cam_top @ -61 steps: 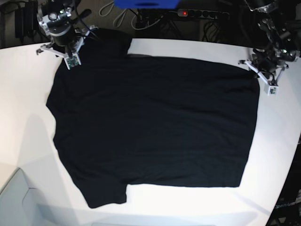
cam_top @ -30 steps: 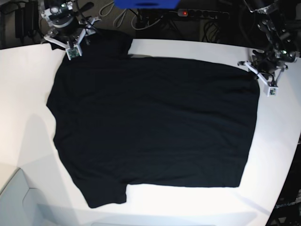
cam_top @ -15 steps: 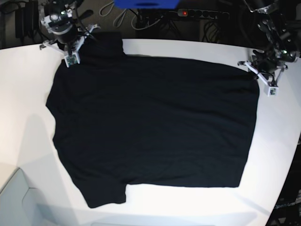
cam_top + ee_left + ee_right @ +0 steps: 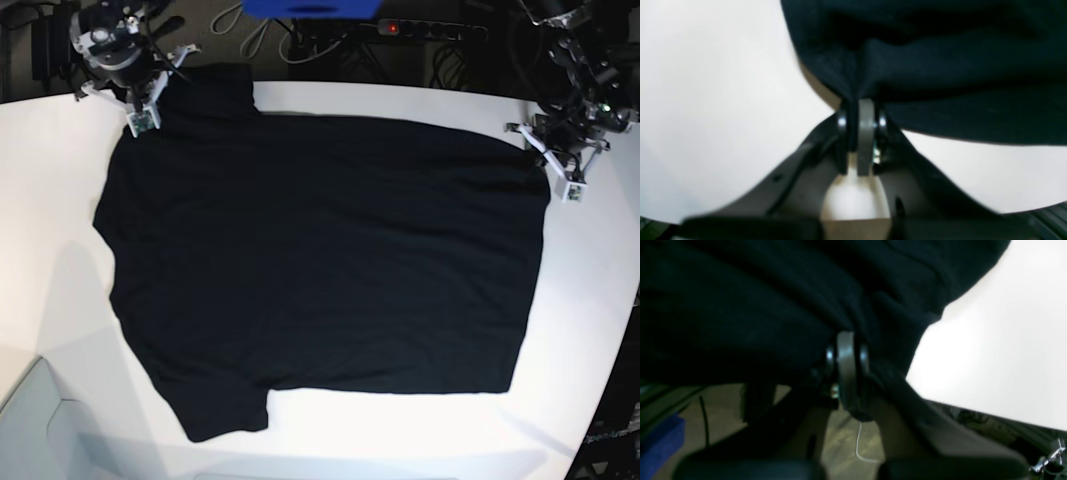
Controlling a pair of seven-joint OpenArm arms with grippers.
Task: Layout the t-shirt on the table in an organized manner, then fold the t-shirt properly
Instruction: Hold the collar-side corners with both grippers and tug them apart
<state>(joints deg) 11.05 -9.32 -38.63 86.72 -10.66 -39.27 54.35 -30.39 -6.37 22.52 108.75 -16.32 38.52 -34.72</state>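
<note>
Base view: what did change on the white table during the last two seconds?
The right gripper closed on the far sleeve of the plain black cloth t-shirt and pulled it towards the view's left. The left gripper kept its pinch on the far hem corner. The white table and near sleeve stayed.

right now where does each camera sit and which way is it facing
Base: mounted high above, looking down on the white table and the spread black t-shirt; the right gripper shows at top left, the left gripper at top right.
Left wrist: rides behind the left gripper, looking along its shut jaws at pinched shirt cloth over the table.
Right wrist: rides behind the right gripper, facing its shut jaws on the shirt at the table's edge.
Shared: all three show the shirt and the table.
</note>
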